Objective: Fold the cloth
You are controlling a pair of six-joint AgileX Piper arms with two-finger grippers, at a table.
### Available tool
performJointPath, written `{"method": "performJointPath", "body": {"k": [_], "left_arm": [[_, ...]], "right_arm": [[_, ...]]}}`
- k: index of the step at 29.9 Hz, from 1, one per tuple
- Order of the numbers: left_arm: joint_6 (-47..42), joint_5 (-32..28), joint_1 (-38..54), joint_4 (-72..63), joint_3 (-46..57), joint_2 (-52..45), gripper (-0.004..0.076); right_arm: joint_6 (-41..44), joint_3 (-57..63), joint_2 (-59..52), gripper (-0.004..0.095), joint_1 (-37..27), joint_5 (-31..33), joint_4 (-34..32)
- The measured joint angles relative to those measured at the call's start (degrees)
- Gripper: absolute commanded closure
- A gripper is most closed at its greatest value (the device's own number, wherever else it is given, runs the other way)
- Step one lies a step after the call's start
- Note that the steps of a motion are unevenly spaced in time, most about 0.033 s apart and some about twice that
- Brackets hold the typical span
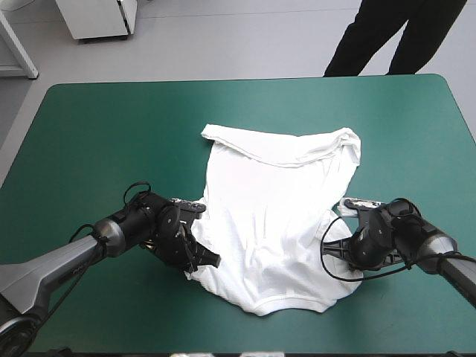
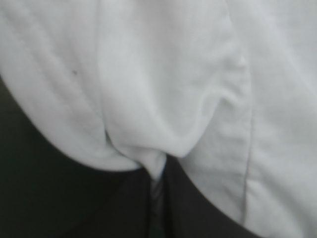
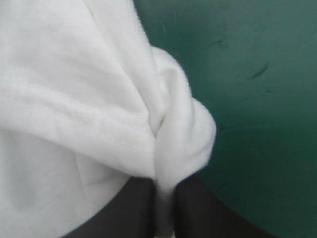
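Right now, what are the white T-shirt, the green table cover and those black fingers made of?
T-shirt: soft matte knit, likely cotton; it bunches and shows stitched hems. Teal-green cover: smooth, faintly glossy sheet, perhaps vinyl; small scuffs show. Black fingers: dull, smooth, plastic or rubber; cannot tell which.

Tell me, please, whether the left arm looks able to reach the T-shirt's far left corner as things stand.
Probably, once it lets go: the left gripper is shut on the T-shirt, and only bare teal-green cover lies toward that corner.

Pale grey floor (image 1: 223, 44) beyond the teal-green table (image 1: 89, 134), white cabinet (image 1: 100, 18) past its far-left corner.
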Motion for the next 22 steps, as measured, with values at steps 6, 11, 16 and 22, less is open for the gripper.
{"method": "performJointPath", "body": {"k": [6, 11, 16, 22], "left_arm": [[0.00, 0.24, 0.00, 0.00, -0.35, -0.20, 0.0734], [0.43, 2.75, 0.06, 0.71, -3.20, -1.52, 0.0734], [1.94, 7.23, 0.06, 1.09, -12.51, -6.44, 0.0734], [3.78, 14.22, 0.06, 1.09, -26.97, -8.88, 0.0734]], "right_arm": [[-0.21, 0.05, -0.94, 0.0925, 0.00, 0.17, 0.20], [-0.98, 0.41, -4.63, 0.0925, 0.11, 1.94, -0.34], [-4.77, -6.59, -11.94, 0.0926, 0.11, 9.51, -0.34], [-8.35, -20.82, -16.08, 0.0925, 0.11, 17.28, -0.34]]}}
